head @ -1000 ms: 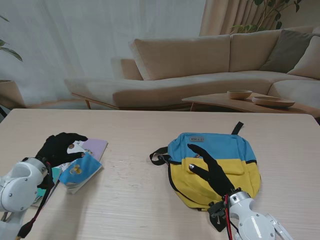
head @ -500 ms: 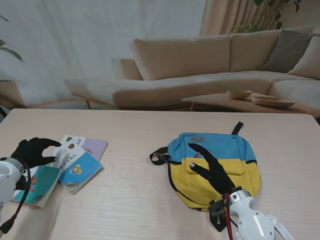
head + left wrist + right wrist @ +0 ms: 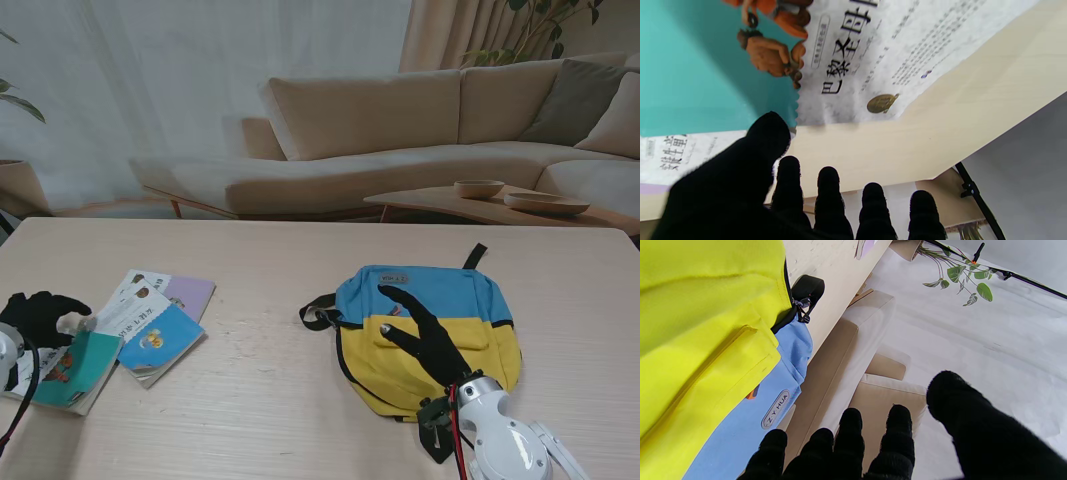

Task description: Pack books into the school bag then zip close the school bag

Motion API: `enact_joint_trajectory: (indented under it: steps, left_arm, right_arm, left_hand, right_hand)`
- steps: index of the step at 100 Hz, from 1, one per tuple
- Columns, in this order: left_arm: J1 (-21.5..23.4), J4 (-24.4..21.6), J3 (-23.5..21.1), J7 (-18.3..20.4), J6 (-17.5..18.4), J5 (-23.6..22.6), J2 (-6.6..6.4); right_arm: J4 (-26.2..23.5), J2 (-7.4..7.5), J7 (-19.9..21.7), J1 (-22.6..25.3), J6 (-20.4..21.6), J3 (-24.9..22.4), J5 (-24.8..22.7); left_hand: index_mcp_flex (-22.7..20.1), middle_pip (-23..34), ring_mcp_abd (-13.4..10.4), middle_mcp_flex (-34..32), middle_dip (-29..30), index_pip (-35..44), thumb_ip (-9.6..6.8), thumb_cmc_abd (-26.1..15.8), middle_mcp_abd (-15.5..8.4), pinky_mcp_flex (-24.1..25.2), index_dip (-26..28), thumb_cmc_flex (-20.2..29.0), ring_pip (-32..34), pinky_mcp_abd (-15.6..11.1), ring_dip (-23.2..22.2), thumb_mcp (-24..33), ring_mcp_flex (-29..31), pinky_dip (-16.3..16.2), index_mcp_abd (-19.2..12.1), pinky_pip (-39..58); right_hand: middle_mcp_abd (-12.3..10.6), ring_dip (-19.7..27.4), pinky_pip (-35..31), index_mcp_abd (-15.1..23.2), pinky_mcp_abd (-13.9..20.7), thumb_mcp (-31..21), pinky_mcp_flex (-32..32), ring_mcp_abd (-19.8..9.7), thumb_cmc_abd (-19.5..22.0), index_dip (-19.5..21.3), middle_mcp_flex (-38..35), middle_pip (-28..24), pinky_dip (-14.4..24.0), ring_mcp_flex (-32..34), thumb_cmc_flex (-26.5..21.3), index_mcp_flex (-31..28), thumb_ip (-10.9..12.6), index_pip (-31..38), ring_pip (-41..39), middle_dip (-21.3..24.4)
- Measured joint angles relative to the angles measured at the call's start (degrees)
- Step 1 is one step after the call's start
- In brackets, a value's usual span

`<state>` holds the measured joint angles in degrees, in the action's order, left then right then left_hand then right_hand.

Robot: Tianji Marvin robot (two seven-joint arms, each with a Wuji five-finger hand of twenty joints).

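School bag [image 3: 428, 337]: I see it lying flat on the table [image 3: 260, 400], right of centre, blue upper panel on the far side and yellow front pocket on the near side; a black strap loop sticks out at its left edge and a short black strap at its far right corner

Bag zip: in my right wrist view a black zipper pull [image 3: 802, 310] sits where the yellow and blue panels meet; I cannot tell whether the main opening is zipped

Right hand [image 3: 425, 335]: black-gloved, hovering over the yellow panel of the bag, fingers straight and spread apart, holding nothing; I cannot tell whether the fingertips touch the fabric

Books: all on the table at the far left side, well apart from the bag, none packed

Teal book [image 3: 72, 368]: nearest to me of the pile, at the left edge, its cover showing orange cartoon figures in my left wrist view

White part of each cover: with black Chinese print

Blue book [image 3: 160, 345]: just right of the teal one

Lilac book [image 3: 188, 292]: under the others, on the far side

Left hand [image 3: 42, 316]: black-gloved, at the far left beside the pile, fingers loosely curled but apart, gripping nothing; thumb tip [image 3: 768, 133] over the edge of the teal cover, contact unclear
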<state>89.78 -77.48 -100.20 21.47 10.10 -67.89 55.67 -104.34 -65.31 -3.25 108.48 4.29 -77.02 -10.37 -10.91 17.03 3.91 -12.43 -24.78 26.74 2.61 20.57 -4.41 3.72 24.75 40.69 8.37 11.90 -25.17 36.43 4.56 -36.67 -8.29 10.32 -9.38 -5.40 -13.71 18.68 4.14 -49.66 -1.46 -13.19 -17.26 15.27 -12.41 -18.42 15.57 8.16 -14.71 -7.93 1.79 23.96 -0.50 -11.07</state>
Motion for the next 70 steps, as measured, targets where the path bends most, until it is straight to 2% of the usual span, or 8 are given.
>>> enact_joint_trajectory:
  steps: [17,33,52,62,70]
  left_arm:
    - [-0.59,0.5,0.38,5.18,-1.1,0.47,-0.37]
    - [-0.51,0.75,0.43,5.97,-1.5,0.67,-0.55]
    - [-0.25,1.06,0.39,7.13,-1.33,0.93,-0.75]
    - [-0.24,1.82,0.36,6.32,-0.76,1.13,-0.88]
    - [-0.11,2.36,0.3,5.2,-0.25,1.36,-0.93]
  right_arm:
    - [0.24,0.0,-0.13,-0.17,0.16,0.03,-0.04]
    - [0.38,-0.02,-0.16,-0.28,0.16,0.09,-0.01]
    - [0.47,-0.02,-0.16,-0.35,0.16,0.17,0.03]
    - [0.49,-0.02,-0.16,-0.37,0.15,0.18,-0.03]
    - [0.5,-0.02,-0.16,-0.37,0.15,0.21,-0.08]
  left_hand:
    - [0.69,0.5,-0.65,-0.74,1.32,0.29,0.0,0.19,-0.07,0.07,0.72,-0.03,-1.2,-0.74,1.12,0.63,-0.01,2.11,-0.02,-0.6]
    - [0.68,-1.5,-1.39,-1.46,3.05,-2.88,0.0,1.45,-1.62,0.07,-1.37,0.01,-2.67,-1.01,2.04,2.42,-0.06,2.97,-0.14,-0.61]
    - [1.23,-6.69,-2.94,-0.57,5.51,-12.84,0.0,2.33,-6.15,0.07,-3.31,2.04,-4.28,-2.29,4.05,4.82,-0.69,5.15,-1.79,-1.3]
    - [1.28,-9.81,-3.95,0.14,5.51,-17.48,0.0,3.01,-8.16,0.07,1.34,3.66,-4.93,-2.82,5.37,6.11,-0.69,6.36,-2.64,-1.37]
    - [1.29,-9.92,-3.98,0.15,4.75,-20.61,0.0,3.32,-8.26,0.07,4.98,4.39,-4.94,-2.88,5.38,6.74,-0.69,6.42,-2.72,-1.37]
  right_hand:
    - [0.0,0.0,0.0,0.0,0.0,0.0,0.0,0.0,-0.27,-0.01,0.0,0.0,0.0,0.0,0.0,0.0,0.0,0.06,0.0,0.0]
    - [0.0,0.0,0.0,0.0,0.0,0.0,0.0,0.01,-0.29,-0.02,0.0,-0.01,0.0,0.0,0.0,0.0,0.0,0.08,0.0,-0.01]
    - [0.0,0.0,0.0,0.0,0.0,0.0,0.0,0.01,-0.29,-0.02,0.0,-0.01,0.0,0.0,0.0,0.0,-0.01,0.09,0.0,-0.01]
    - [0.0,0.0,0.0,0.0,0.0,-0.01,0.0,0.02,-0.29,-0.05,0.0,-0.01,0.0,0.0,0.0,0.01,-0.01,0.09,0.0,-0.01]
    - [0.0,0.0,0.0,0.0,0.0,-0.01,0.0,0.03,-0.3,-0.12,0.0,-0.02,0.0,0.0,0.0,0.01,-0.01,0.09,0.0,-0.01]
